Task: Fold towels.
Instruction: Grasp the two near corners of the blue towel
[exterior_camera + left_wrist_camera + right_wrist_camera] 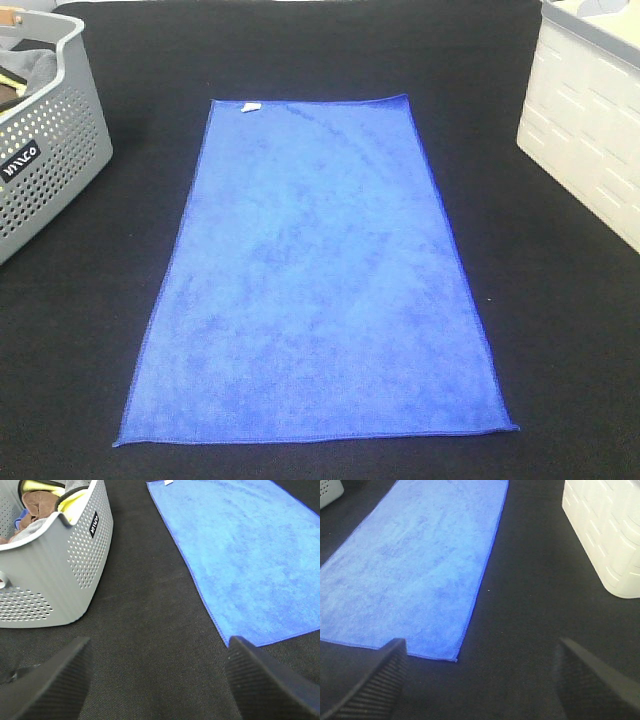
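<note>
A royal-blue towel (320, 270) lies spread flat on the black tabletop, long side running from front to back, with a small white tag (252, 106) at its far left corner. Neither arm shows in the exterior high view. In the left wrist view the left gripper (157, 680) is open over bare black cloth, just off the towel's (245, 560) near left corner. The right gripper (480, 680) is open too, hovering just off the towel's (415, 565) near right corner. Nothing sits between either pair of fingers.
A perforated grey basket (45, 160) with cloths inside stands at the far left, also close by the left gripper (75, 565). A white crate (590, 110) stands at the far right, beside the right gripper's path (605, 530).
</note>
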